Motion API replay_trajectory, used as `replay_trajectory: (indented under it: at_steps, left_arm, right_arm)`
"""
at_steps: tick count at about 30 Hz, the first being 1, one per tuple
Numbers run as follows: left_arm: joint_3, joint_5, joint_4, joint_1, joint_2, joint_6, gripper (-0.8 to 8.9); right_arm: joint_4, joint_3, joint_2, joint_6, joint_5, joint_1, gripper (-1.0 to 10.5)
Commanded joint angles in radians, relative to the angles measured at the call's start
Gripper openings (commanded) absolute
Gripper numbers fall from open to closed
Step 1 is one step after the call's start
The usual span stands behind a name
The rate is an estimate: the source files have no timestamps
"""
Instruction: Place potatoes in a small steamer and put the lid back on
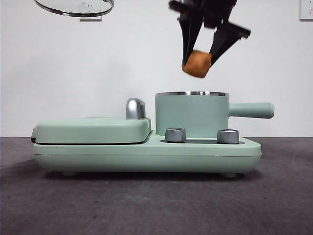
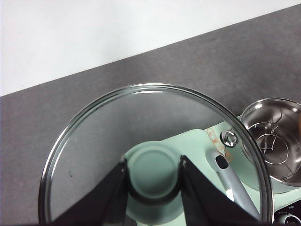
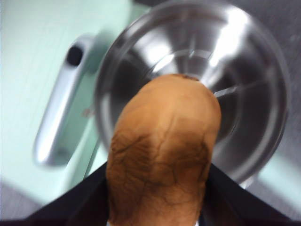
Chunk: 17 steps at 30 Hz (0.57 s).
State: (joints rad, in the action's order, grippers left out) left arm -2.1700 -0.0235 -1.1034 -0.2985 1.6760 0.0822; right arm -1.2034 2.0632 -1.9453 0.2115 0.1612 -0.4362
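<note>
The orange-brown potato (image 1: 196, 63) hangs in my right gripper (image 1: 199, 62), which is shut on it a little above the open small steamer (image 1: 191, 113). In the right wrist view the potato (image 3: 162, 153) fills the middle, with the steamer's steel inside (image 3: 235, 84) below it. My left gripper (image 2: 153, 176) is shut on the mint-green knob (image 2: 151, 170) of the glass lid (image 2: 94, 141) and holds it high at the far left; the lid's rim (image 1: 73, 9) shows at the top left of the front view. The steamer (image 2: 275, 141) with its wire rack also shows in the left wrist view.
The steamer stands on a mint-green base (image 1: 146, 152) with two steel dials (image 1: 175, 134). A flat mint-green grill cover (image 1: 90, 129) with a chrome handle (image 1: 135, 108) lies to its left. The steamer's side handle (image 1: 252, 110) points right. The table is dark grey (image 1: 146, 205).
</note>
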Motion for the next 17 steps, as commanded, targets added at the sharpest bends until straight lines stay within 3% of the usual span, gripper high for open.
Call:
replay_trajectory:
  at_steps: [1, 6, 17]
  left_arm:
    - [-0.034, 0.0, 0.025, -0.004, 0.013, -0.011, 0.09]
    - [-0.034, 0.0, 0.018, -0.004, 0.013, -0.012, 0.09]
    - [-0.034, 0.0, 0.019, -0.004, 0.013, -0.013, 0.09]
  right_arm:
    - [0.021, 0.078, -0.088, -0.018, 0.044, 0.017, 1.5]
    - [0.051, 0.11, -0.187, -0.013, 0.102, 0.048, 1.5]
    - [0.012, 0.11, -0.25, -0.019, 0.101, 0.054, 1.7]
